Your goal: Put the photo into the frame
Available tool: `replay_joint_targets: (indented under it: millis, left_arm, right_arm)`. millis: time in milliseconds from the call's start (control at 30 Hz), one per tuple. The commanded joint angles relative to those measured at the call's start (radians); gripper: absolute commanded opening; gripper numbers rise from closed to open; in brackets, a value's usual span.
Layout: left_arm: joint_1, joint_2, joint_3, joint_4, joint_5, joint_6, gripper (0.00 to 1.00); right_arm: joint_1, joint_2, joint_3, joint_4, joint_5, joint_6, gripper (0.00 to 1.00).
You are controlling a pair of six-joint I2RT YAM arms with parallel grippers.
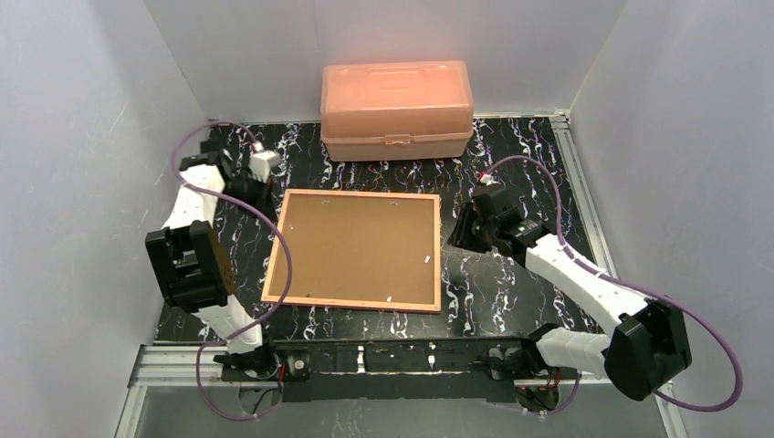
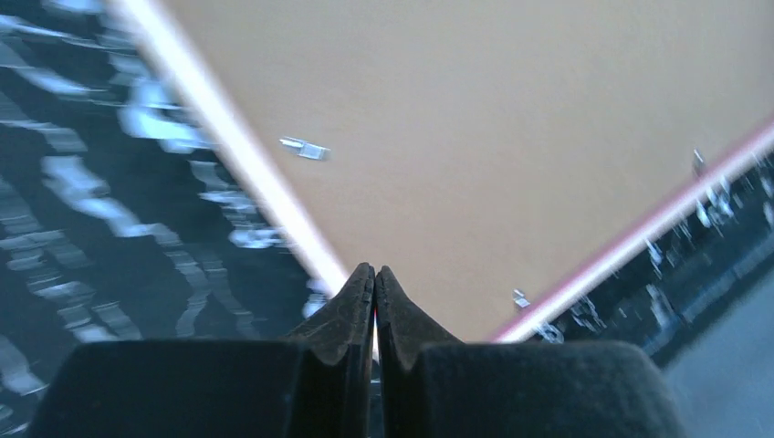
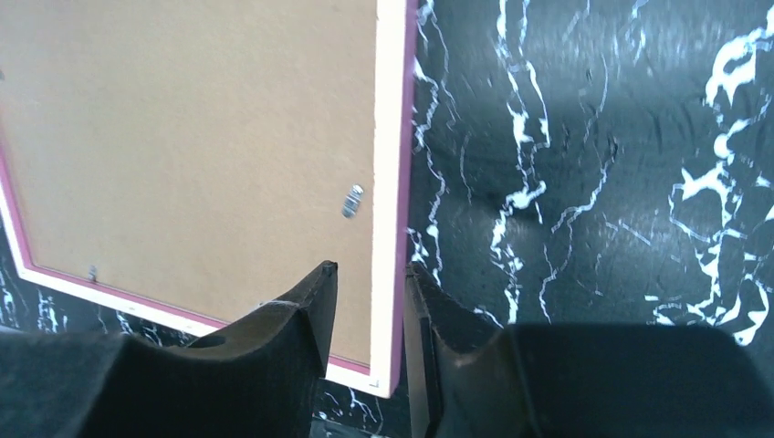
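Note:
The frame lies face down in the middle of the table, and its brown backing board shows with small metal clips. The photo is not in view. My left gripper is shut and hovers by the frame's far left corner. In the left wrist view its tips show against the near left corner of the frame. My right gripper is open at the frame's right side. In the right wrist view it straddles the frame's border near a corner, without clamping it.
A salmon-pink lidded plastic box stands at the back, just beyond the frame. White walls close in left, right and behind. A metal rail with the arm bases runs along the near edge. Bare black marbled table lies right of the frame.

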Motion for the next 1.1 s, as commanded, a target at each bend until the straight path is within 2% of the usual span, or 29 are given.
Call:
replay_joint_targets:
  millis: [0,67,167,367,400,433,467,600,700,833,1067]
  left_arm:
    - [0.078,0.059,0.115,0.102,-0.098,-0.130,0.02]
    - [0.079,0.096,0.100,0.183,-0.209,-0.158,0.02]
    - [0.079,0.174,0.100,0.241,-0.280,-0.197,0.02]
    - [0.058,0.274,0.097,0.249,-0.285,-0.241,0.02]
    - [0.049,0.281,0.092,0.249,-0.282,-0.240,0.02]
    - [0.038,0.287,0.087,0.247,-0.282,-0.240,0.02]
    - [0.023,0.290,0.079,0.249,-0.286,-0.240,0.02]
    - [-0.051,0.291,0.049,0.250,-0.290,-0.248,0.02]
    - [-0.106,0.284,0.032,0.250,-0.283,-0.254,0.02]
    - [-0.166,0.272,0.018,0.246,-0.265,-0.269,0.02]
    - [-0.242,0.236,0.014,0.230,-0.220,-0.312,0.01]
  right_arm:
    - [-0.003,0.029,0.099,0.002,0.019,-0.025,0.44]
    - [-0.003,0.038,0.115,0.019,0.005,-0.027,0.49]
    - [-0.002,0.045,0.134,0.042,-0.014,-0.029,0.59]
    - [-0.001,0.061,0.106,0.118,-0.063,-0.022,0.76]
    - [-0.002,0.065,0.101,0.130,-0.066,-0.020,0.81]
    - [-0.002,0.070,0.096,0.141,-0.091,-0.019,0.95]
    - [-0.004,0.074,0.091,0.159,-0.108,-0.019,0.98]
    - [-0.019,0.050,0.063,0.260,-0.100,0.020,0.99]
    - [-0.046,0.062,0.072,0.227,-0.102,0.031,0.99]
    - [-0.062,0.105,0.044,0.262,-0.212,0.020,0.99]
    - [-0.053,0.107,0.004,0.376,-0.236,0.014,0.99]
